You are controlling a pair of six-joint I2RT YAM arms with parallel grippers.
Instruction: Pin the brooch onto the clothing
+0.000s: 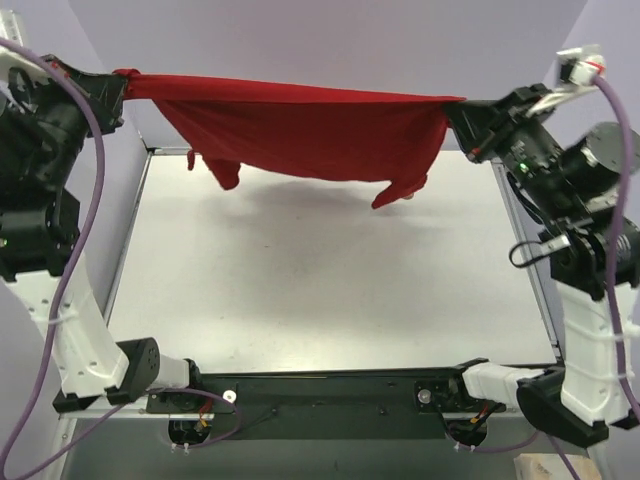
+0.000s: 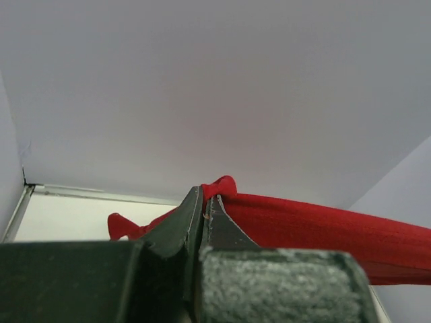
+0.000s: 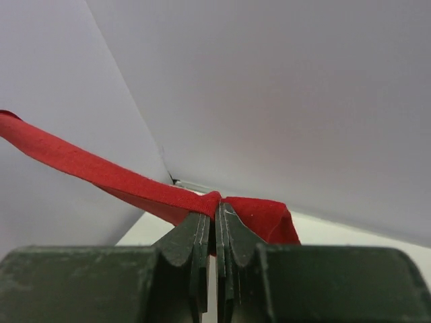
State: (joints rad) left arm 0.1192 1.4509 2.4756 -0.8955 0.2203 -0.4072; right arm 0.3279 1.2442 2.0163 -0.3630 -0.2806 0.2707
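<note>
Soft deep-red T-shirt (image 1: 300,130) hangs stretched above white worktop (image 1: 320,280); left jaws, right jaws each clamped on its ends.

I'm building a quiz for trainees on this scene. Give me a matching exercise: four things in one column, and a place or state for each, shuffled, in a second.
1. left gripper
2. right gripper
3. T-shirt
4. table

A. pale grey, beneath the hanging cloth
B. red, stretched in the air
C. shut on the T-shirt, top right of the overhead view
D. shut on the T-shirt, top left of the overhead view

Pairs: 1-D, 2-C, 3-B, 4-A
</note>
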